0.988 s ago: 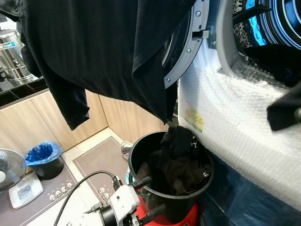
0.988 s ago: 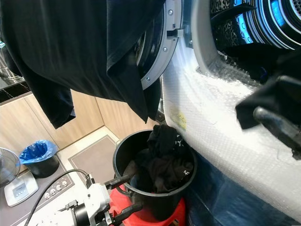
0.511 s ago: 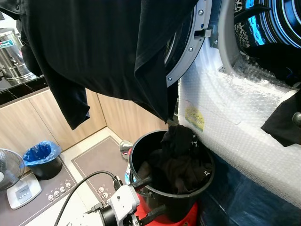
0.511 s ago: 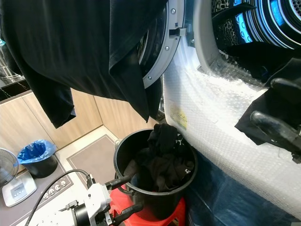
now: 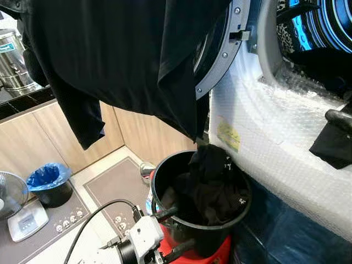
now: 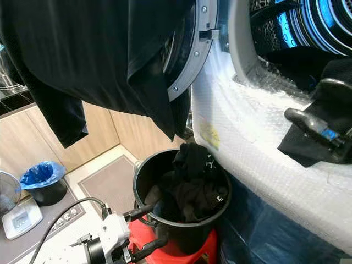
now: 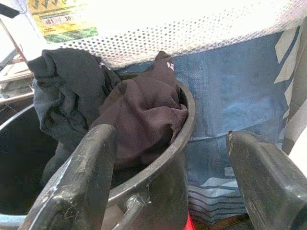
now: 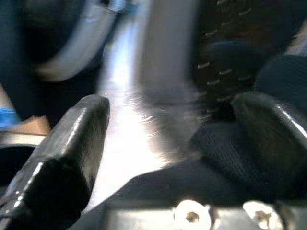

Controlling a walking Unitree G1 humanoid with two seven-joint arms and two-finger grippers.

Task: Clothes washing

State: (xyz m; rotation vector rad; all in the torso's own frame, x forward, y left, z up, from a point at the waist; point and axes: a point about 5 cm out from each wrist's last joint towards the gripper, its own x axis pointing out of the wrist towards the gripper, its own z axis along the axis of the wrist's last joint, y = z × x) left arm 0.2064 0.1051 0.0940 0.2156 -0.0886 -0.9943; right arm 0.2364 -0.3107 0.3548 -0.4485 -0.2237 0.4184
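Observation:
A black bucket [image 5: 159,170] on a red stool [image 5: 220,256] holds a heap of dark clothes [image 5: 212,187]. My left gripper [image 5: 179,228] hovers open at the bucket's near rim, one finger [image 7: 86,163] just over the rim, the other outside it. The washer's front is wrapped in bubble wrap [image 5: 264,132], and its drum [image 6: 324,27] glows blue. A large black garment [image 5: 126,55] hangs over the open door. My right gripper [image 6: 324,104] is at the drum's lower lip, fingers [image 8: 62,158] apart, with a dark garment [image 6: 313,143] lying across its base and hanging below.
Left on the floor are a bin with a blue liner [image 5: 49,184], a small scale [image 5: 25,220], a fan [image 5: 11,195] and a mat with printed white figures. A steel urn [image 5: 14,60] sits on the counter above wooden cabinets.
My right gripper has shifted a little at the drum opening, staying at about the same height, with the dark garment still hanging there. The left gripper has stayed by the bucket.

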